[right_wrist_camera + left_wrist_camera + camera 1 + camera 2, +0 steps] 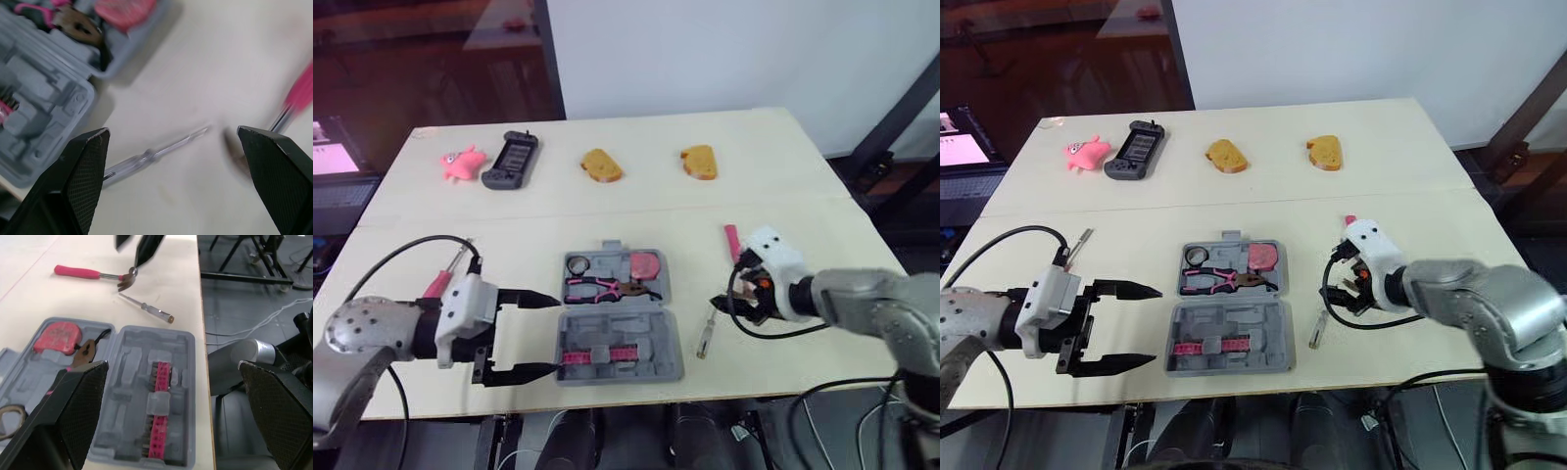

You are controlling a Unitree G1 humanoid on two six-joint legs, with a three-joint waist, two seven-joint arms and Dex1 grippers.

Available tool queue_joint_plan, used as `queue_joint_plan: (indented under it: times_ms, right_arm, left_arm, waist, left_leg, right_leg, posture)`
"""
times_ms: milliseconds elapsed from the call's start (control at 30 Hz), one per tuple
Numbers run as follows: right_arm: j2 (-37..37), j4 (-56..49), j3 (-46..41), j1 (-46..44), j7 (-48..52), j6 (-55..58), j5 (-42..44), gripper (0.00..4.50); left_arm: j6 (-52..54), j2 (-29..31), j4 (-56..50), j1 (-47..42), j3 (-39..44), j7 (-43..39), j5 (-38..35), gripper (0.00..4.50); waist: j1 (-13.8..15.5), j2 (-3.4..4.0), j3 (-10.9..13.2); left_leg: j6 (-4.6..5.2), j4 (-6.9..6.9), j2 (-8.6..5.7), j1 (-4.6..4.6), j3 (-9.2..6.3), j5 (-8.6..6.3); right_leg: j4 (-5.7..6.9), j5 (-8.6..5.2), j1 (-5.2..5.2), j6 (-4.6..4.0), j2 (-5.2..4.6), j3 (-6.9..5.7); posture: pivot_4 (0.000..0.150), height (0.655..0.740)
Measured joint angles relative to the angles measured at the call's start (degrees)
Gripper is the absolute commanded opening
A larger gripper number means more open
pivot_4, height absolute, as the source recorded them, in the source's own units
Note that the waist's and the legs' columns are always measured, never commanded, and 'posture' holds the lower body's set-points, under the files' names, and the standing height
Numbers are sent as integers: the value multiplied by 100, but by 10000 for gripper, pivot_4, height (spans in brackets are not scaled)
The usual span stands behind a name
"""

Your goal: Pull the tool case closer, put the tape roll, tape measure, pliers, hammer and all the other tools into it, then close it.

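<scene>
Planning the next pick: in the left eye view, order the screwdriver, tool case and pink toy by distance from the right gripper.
From the right gripper:
1. Screwdriver, just beside it, on its left.
2. Tool case, farther left, lying open.
3. Pink toy, far off at the back left.

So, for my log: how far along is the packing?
Done: the tool case sits open near the front edge, holding tape roll, pliers and tape measure. In hand: nothing yet; the right gripper hovers open over the hammer and screwdriver beside it; the left gripper is open at the case's left. Left: those two and the red-handled screwdriver at the table's left, then closing the case.
</scene>
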Motion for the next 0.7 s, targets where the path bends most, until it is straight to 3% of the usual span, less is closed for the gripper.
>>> queue_joint_plan:
  times_ms: [100, 233, 467, 600, 700]
  right_arm:
    - [-904, 39, 983, -128, 1324, -1404, -647, 44141]
    - [-1466, 485, 2105, -710, 3012, -2927, -1657, 44141]
    - [-917, 2104, 3394, -1534, 4391, -6426, -4189, 44141]
    - [-532, 2963, 3813, -1639, 4724, -8407, -5173, 44141]
    - [-292, 3494, 3895, -1658, 4914, -9262, -5568, 44141]
  left_arm:
    - [-54, -11, 72, 30, 16, 12, 37, 45000]
    - [-89, -73, 78, 157, 155, 47, 44, 45000]
    - [-84, -166, -13, 439, 350, 145, -26, 45000]
    - [-55, -179, -90, 566, 407, 233, -61, 45000]
    - [-34, -183, -164, 642, 447, 293, -69, 45000]
  waist:
    - [-22, 0, 2]
    - [-57, -1, 4]
    - [-37, -4, 6]
    - [-26, -5, 8]
    - [-27, -6, 8]
  left_leg:
    - [1, 6, -4, -17, 8, -1]
    - [1, 13, -1, -14, 16, -1]
    - [-2, 24, 1, -14, 15, 0]
    - [-2, 24, -4, -15, 12, 0]
    - [-4, 29, -3, -13, 9, 1]
  right_leg:
    - [-3, 13, -14, 21, -4, 3]
    - [-1, 18, -15, 19, -5, 8]
    - [8, 24, -17, 19, -2, 9]
    - [6, 25, -17, 20, -4, 14]
    - [14, 25, -16, 19, -2, 15]
  posture:
    - [1500, 7400]
    - [1500, 7400]
    - [1500, 7400]
    - [1500, 7400]
    - [1500, 7400]
